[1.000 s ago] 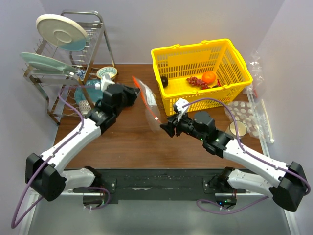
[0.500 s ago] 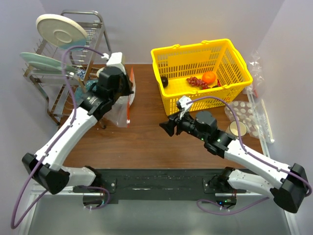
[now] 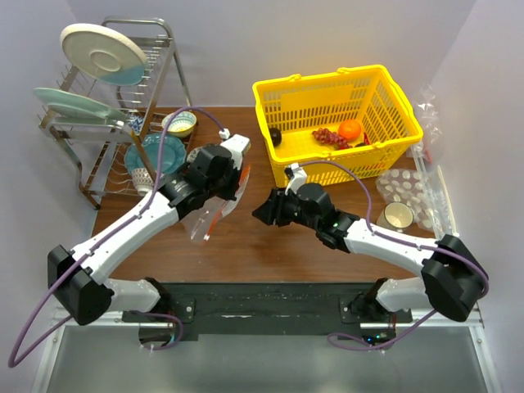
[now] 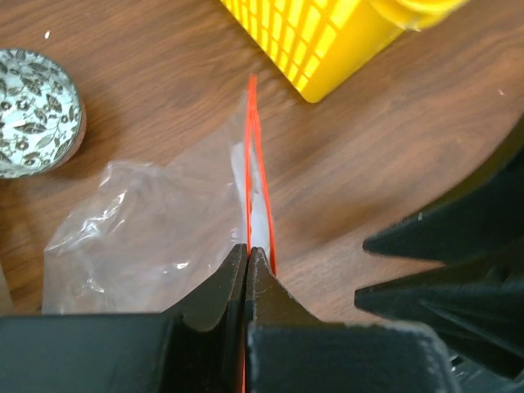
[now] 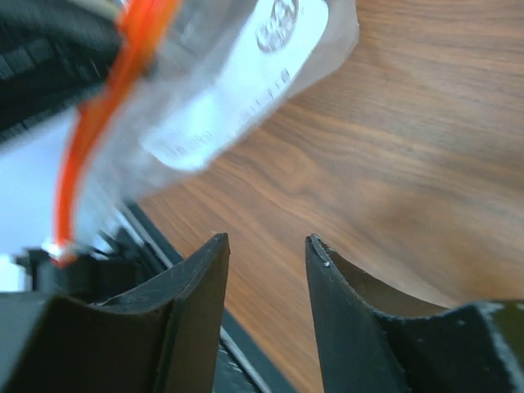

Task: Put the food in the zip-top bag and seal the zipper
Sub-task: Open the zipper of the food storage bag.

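The clear zip-top bag (image 3: 206,214) hangs from my left gripper (image 3: 232,178) above the table, left of centre. In the left wrist view the jaws (image 4: 247,250) are shut on the red-orange zipper (image 4: 252,155), with the bag's body (image 4: 147,237) slack to the left. My right gripper (image 3: 260,211) is open and empty, just right of the bag, not touching it. Its wrist view shows open jaws (image 5: 266,244) below the bag (image 5: 237,82) and zipper (image 5: 94,147). The orange (image 3: 350,129), grapes (image 3: 327,137) and dark round fruit (image 3: 276,136) lie in the yellow basket (image 3: 327,168). The green vegetable is out of view.
A dish rack (image 3: 98,155) with plates stands at the back left, with a patterned bowl (image 3: 179,123) and a blue plate (image 3: 151,152) beside it. Dimpled clear packaging (image 3: 407,190) and a cup (image 3: 397,215) lie right of the basket.
My left arm swung the bag to the back left, then brought it lower toward the table's centre. My right gripper stayed open and moved left toward the bag.
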Tool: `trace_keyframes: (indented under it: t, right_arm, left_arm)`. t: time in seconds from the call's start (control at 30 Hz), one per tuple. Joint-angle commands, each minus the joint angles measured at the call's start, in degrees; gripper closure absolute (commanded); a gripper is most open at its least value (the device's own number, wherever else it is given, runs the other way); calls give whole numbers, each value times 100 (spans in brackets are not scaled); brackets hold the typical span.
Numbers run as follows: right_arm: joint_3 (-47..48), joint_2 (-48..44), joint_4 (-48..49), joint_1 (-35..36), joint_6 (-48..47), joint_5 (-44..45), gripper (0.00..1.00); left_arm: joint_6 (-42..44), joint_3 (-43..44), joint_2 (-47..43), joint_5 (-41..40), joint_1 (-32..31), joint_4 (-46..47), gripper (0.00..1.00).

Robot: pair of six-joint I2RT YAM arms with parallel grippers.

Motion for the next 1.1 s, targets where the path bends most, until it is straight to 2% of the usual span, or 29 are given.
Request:
trace_keyframes:
  t: [0.0,0.1,0.27,0.4,0.9,1.07]
  right_arm:
    - [45,-374,639,29,997,742,47]
    - [44,-550,561,37,1244,1217,42]
    - [360,-445,24,37,1771,1648,44]
    - [510,-217,68,55,1816,1456,46]
    - [949,205,130,169,1693,1288,46]
    - [994,337,24,178,1781,1402,51]
  left_arm:
    - [490,-467,-602,455,-18,981,100]
    - [552,-837,-884,614,-18,1377,100]
    - [701,-1250,-1166,1069,-26,1826,100]
    - [692,-1426,-1149,1142,-18,2038,100]
    - [587,-1418,-797,1115,-26,1933,100]
    - [596,-1435,-937,1159,-26,1959,100]
